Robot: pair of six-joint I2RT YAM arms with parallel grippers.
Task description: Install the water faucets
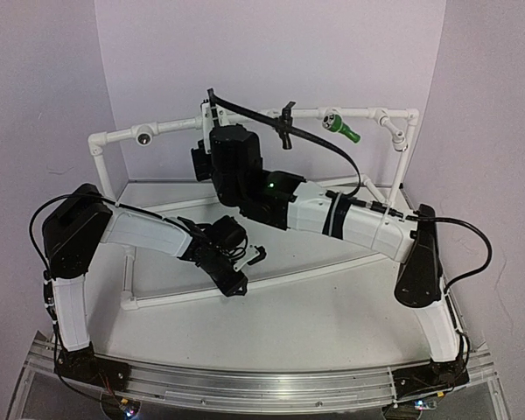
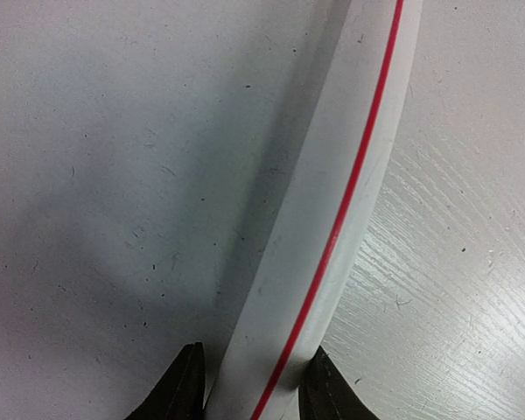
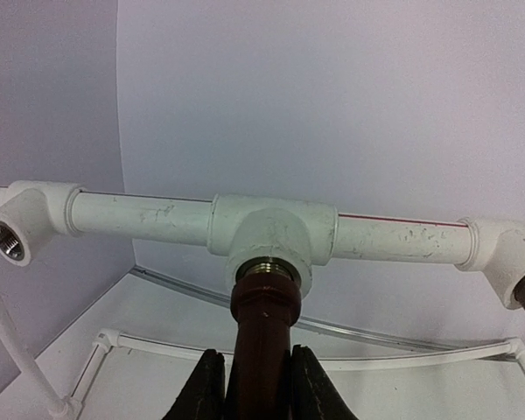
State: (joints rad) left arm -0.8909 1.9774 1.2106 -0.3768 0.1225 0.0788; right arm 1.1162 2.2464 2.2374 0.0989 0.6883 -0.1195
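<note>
Tabletop (image 1: pixel 332 324): white, and it carried the whole rig.
Pipe frame (image 1: pixel 171 128): white tubing that stood upright on it, with a top rail of tee sockets along the back.
Front pipe (image 2: pixel 332 219): the low rail with a red stripe. I judged it stiff enough to brace against.
Left hand (image 2: pixel 249 389): pinched that front pipe, one finger on each side, and steadied the frame.
Right hand (image 3: pixel 255 385): pressed onto the reddish-brown faucet (image 3: pixel 264 306), gripping its body from both sides just under the collar.
Reddish-brown faucet: its brass-coloured neck sat in the second tee socket (image 3: pixel 271 232) from the left on the top rail. I could not tell how deep the thread had gone.
Handling: I judged it light, rigid and smooth-sided, so likely to slip under a twist. The barrel was the place to hold it, in line with the socket.
Green faucet (image 1: pixel 342 128): seated further right on the rail.
Black faucet (image 1: pixel 287 122): between the two, apparently seated.
Open socket (image 3: pixel 7 241): at the left, with its thread bare.
</note>
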